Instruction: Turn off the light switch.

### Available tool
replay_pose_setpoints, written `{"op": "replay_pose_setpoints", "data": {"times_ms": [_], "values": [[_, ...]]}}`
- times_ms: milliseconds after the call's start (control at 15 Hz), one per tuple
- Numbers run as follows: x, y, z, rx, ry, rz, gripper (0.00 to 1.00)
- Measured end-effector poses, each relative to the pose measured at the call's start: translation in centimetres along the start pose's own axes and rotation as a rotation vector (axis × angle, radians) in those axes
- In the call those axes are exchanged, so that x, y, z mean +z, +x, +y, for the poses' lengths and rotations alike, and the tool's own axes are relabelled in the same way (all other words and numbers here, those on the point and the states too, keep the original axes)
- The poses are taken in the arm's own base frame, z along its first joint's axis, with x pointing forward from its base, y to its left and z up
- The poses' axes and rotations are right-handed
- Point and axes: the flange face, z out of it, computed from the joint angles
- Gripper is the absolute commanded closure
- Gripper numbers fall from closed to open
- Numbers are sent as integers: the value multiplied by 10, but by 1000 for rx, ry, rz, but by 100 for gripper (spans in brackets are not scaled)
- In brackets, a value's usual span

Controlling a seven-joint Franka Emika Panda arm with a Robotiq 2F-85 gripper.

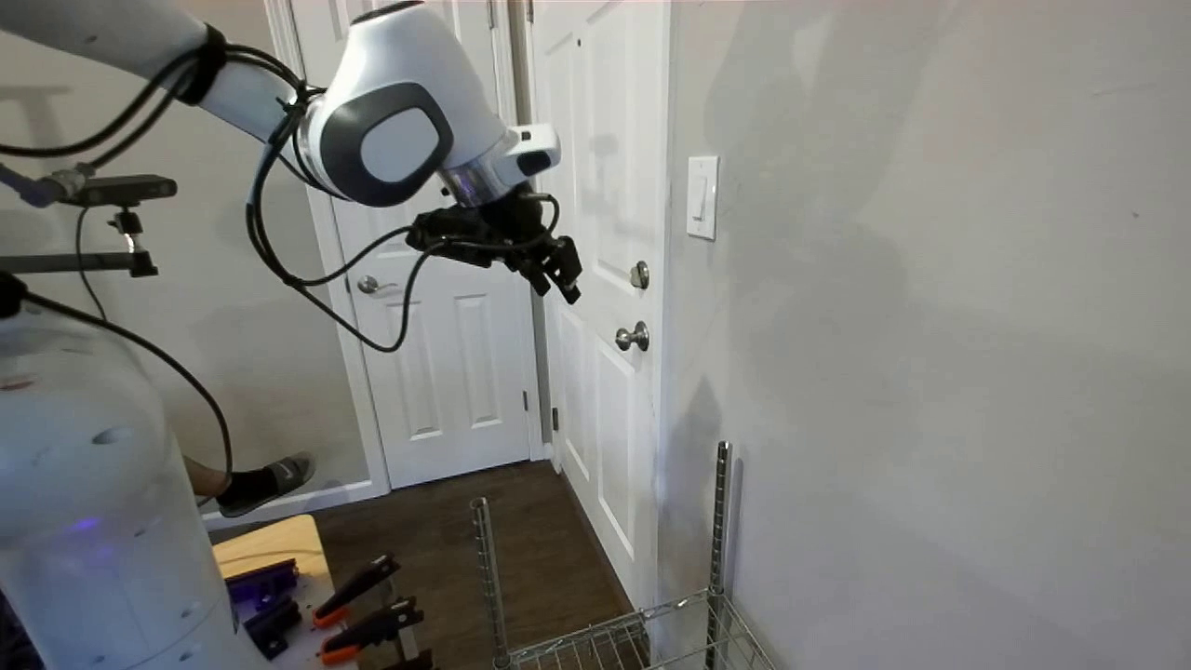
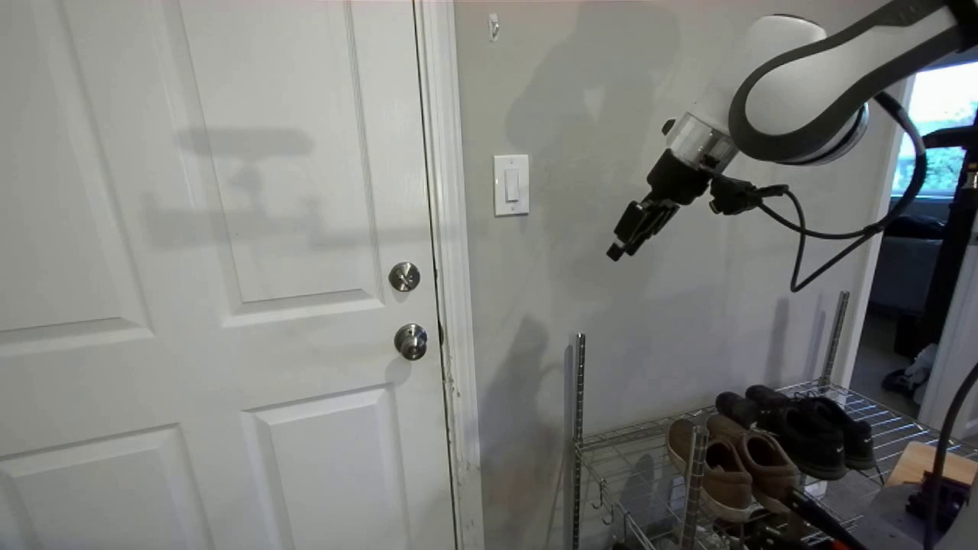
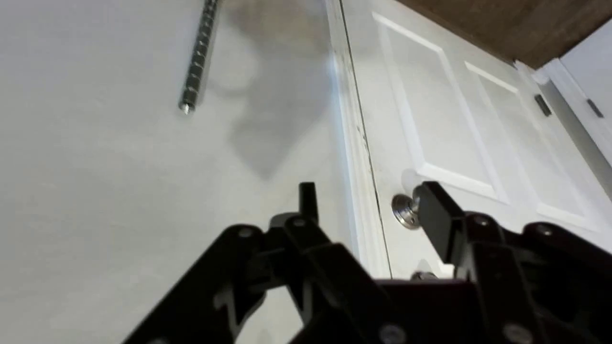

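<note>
Arm [image 1: 400, 140]: extended from 10 o'clock in an exterior view.
Jaws: held spread, pointed toward 5 o'clock there.
Light switch [image 1: 702, 197]: mounted on the wall [image 1: 930, 372], seen there at 2 o'clock, apart from the jaws.
Door knob [image 1: 633, 337]: seen at the switch's 7 o'clock.

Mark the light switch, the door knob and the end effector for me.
Light switch [image 2: 512, 186]: in an exterior view, on the middle of its rocker.
Door knob [image 2: 412, 344]: in an exterior view, on its round grip.
End effector [image 3: 369, 200]: in the wrist view, midway between its parted fingertips.
</note>
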Motion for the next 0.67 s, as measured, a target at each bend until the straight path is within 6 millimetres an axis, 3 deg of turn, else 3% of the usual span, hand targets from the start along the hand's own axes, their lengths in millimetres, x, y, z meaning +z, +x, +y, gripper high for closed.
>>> {"op": "replay_pose_setpoints", "data": {"times_ms": [267,667], "values": [[13,23,-14,-76,55,220,96],[30,54,-51,-217,128,512,98]]}}
